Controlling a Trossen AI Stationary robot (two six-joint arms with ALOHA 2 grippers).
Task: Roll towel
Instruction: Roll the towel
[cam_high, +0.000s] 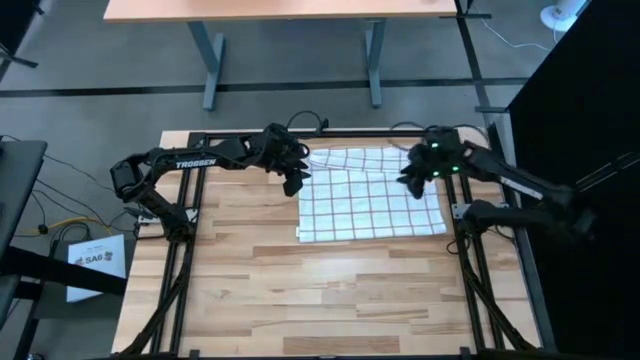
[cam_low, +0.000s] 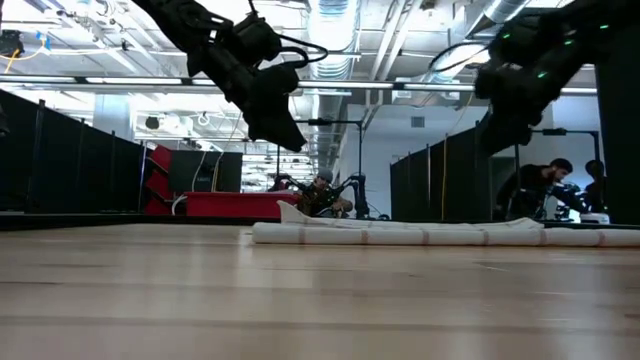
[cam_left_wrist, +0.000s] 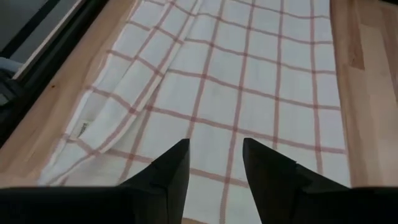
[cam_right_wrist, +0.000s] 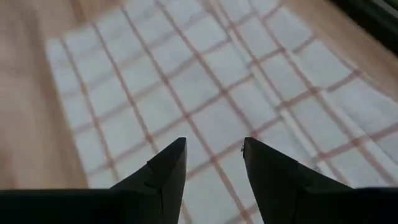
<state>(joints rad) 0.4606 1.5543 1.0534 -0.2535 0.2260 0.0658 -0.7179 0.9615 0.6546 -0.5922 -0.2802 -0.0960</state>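
The towel, white with a grid of thin dark lines, lies flat on the far right part of the wooden table, its far edge folded over in a narrow band. In the low view it shows as a low white strip. My left gripper hangs open above the towel's left edge. My right gripper hangs open above the towel's right part. Both are well clear of the cloth.
Black frame rails run along the table's left, right and far sides. Bare wood fills the near half of the table. Another table stands beyond the far edge. People show in the room behind.
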